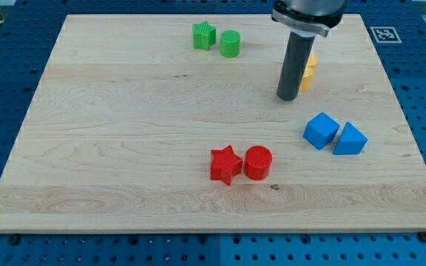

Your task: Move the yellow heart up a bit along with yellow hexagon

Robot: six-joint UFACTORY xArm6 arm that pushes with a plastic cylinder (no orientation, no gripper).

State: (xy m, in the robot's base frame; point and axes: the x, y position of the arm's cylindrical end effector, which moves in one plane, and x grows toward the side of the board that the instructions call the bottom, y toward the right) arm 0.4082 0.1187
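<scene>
Eight blocks on show: two red, two blue, two green and two yellow, all spread over a pale wooden board (124, 170).
Nearest, view's bottom: red star (225, 164) and red cylinder (258, 162), side by side and touching or all but, star on the view's left.
Further up, view's right: blue cube (321, 130) and blue triangular block (350, 139), close against each other, cube on the view's left.
Middle distance, my tip (287, 97): lower end of the dark rod, down at the board, just beside the yellow and on its view's left.
Yellow blocks (309, 72): mostly hidden behind the rod, only a narrow strip seen on the rod's view's right; shape not made out, so heart or hexagon could not be told.
Contact between tip and yellow: too close to tell.
Claw: none fitted on this arm, only the plain rod, so no open or closed state to give.
Farthest, view's top: green star (204, 35) and green cylinder (230, 43), next to each other, star on the view's left.
</scene>
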